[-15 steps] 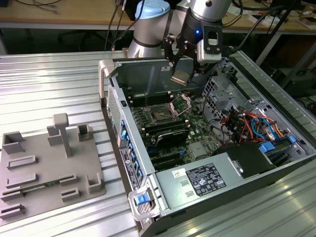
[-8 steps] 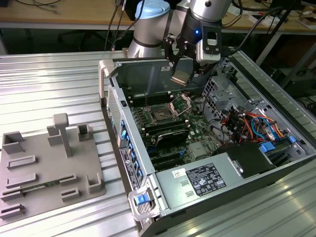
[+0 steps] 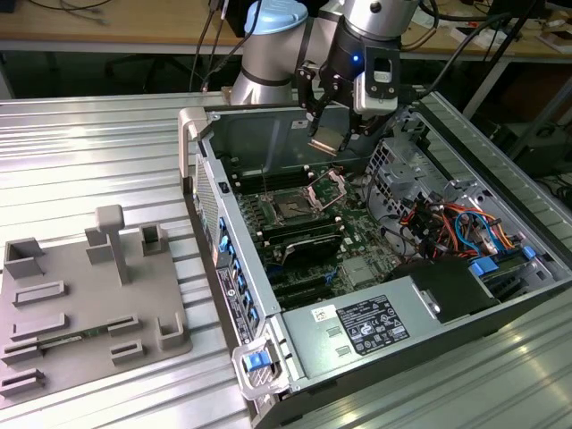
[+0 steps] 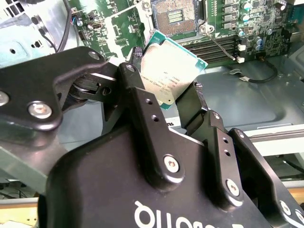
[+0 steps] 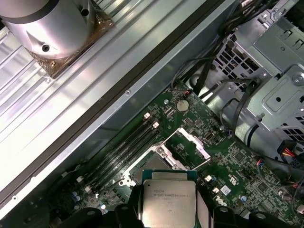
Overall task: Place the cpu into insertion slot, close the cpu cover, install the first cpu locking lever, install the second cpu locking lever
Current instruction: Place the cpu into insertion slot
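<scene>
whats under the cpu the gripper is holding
The green motherboard with the open insertion slot and raised cpu cover. The cpu, held in the gripper, covers part of the slot in the first wrist view, so that part cannot be seen.

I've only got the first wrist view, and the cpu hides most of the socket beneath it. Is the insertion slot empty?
Observer: Yes. In the second wrist view the insertion slot lies open, with no chip in it.
Operator: How high is the chip?
Observer: In the exterior view the gripper holds the cpu clear above the board, touching nothing else.
Operator: And the cover?
Observer: The exterior view shows the cpu cover tilted up from its hinge, open.
</scene>
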Robot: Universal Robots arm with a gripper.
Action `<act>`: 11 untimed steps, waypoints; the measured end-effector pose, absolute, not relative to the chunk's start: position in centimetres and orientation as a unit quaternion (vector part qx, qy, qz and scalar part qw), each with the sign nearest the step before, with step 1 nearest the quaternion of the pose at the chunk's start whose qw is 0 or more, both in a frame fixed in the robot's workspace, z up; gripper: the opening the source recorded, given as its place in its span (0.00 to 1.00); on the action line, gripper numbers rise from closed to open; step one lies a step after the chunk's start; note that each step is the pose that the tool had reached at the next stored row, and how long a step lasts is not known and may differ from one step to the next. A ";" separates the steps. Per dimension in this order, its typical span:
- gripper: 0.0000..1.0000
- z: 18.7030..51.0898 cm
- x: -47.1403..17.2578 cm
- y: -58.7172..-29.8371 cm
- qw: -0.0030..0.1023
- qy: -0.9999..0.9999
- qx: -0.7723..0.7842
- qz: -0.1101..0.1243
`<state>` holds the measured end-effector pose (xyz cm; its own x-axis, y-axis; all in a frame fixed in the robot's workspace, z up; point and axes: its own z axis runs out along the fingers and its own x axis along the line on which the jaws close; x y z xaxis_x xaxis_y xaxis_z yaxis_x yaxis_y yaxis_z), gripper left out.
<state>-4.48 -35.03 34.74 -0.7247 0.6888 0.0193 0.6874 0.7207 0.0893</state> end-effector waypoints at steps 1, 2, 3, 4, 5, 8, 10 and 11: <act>0.55 34.7 -4.5 -35.0 0.008 0.927 0.371 0.045; 0.55 34.7 -4.5 -35.0 0.008 0.927 0.371 0.045; 0.55 34.7 -4.5 -35.0 0.008 0.927 0.372 0.045; 0.55 34.7 -4.5 -35.0 0.008 0.927 0.372 0.045; 0.55 34.7 -4.5 -35.0 0.008 0.927 0.372 0.045; 0.55 34.7 -4.5 -35.0 0.008 0.927 0.373 0.045; 0.55 34.7 -4.5 -35.0 0.008 0.926 0.374 0.045; 0.55 34.7 -4.5 -35.0 0.008 0.926 0.374 0.045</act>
<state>-4.48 -35.03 34.74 -0.7203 0.6934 0.0193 0.6920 0.7164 0.0893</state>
